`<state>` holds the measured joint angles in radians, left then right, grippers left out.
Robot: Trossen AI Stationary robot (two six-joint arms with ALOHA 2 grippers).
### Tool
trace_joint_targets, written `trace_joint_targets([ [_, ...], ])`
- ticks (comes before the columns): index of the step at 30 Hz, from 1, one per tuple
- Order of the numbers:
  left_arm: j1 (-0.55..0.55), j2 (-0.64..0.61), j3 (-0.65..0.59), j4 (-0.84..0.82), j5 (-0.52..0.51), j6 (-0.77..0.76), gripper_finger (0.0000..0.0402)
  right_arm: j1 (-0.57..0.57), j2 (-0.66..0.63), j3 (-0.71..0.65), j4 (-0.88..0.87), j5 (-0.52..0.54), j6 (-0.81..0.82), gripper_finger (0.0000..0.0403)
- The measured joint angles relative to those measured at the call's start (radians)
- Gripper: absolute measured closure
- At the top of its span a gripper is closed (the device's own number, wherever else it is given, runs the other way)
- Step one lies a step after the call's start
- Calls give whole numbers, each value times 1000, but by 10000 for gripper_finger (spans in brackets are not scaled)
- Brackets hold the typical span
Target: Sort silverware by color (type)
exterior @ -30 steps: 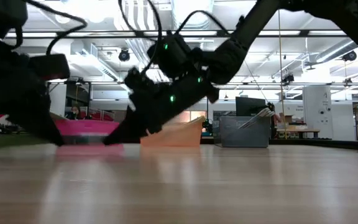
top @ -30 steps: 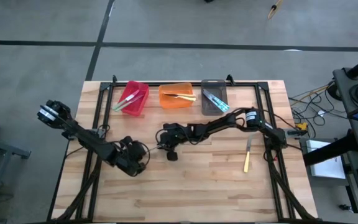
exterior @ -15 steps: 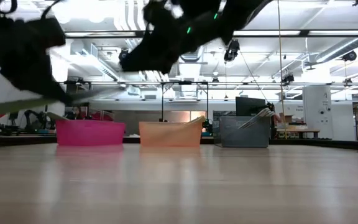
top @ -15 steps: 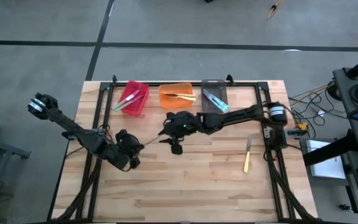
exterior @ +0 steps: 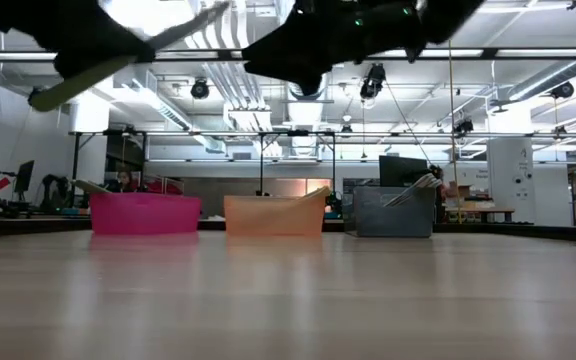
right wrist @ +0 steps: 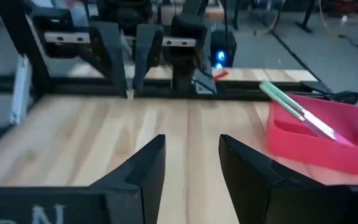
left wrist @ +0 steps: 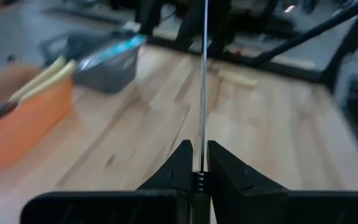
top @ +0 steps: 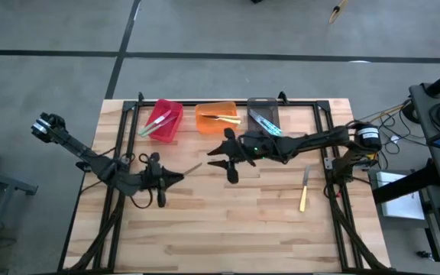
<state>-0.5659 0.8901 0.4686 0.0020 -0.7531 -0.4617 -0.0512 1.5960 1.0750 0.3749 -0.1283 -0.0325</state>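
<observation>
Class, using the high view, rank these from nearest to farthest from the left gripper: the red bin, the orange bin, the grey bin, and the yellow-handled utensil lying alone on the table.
From the left gripper:
1. Red bin, back left.
2. Orange bin, back middle.
3. Grey bin, back right of middle.
4. Yellow-handled utensil, alone on the right side.

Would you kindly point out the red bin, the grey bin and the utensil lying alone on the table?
red bin [top: 176,106]: high view, its rim.
grey bin [top: 262,100]: high view, its rim.
utensil [top: 303,198]: high view, its yellow handle.
</observation>
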Motion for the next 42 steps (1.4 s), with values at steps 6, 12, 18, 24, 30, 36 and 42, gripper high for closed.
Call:
trace_joint_targets([
  [6, 0, 25, 0, 140, 2, 106, 389, 6, 63, -147, 417, -3, 166, 257],
  [12, 15, 84, 0, 243, -29, 116, 389, 34, 173, -125, 621, -27, 215, 259],
  [18, 35, 153, 0, 307, -45, 106, 389, 41, 237, -20, 638, -111, 217, 252],
  [24, 38, 183, 0, 343, -50, 108, 388, 40, 251, 30, 623, -161, 207, 263],
  [30, 38, 186, 0, 349, -50, 109, 388, 40, 250, 33, 625, -163, 206, 311],
  [36, 40, 186, 0, 349, -51, 113, 387, 40, 250, 31, 625, -160, 209, 388],
  [42, 40, 186, 0, 350, -73, 113, 374, 38, 250, 31, 623, -155, 231, 394],
])
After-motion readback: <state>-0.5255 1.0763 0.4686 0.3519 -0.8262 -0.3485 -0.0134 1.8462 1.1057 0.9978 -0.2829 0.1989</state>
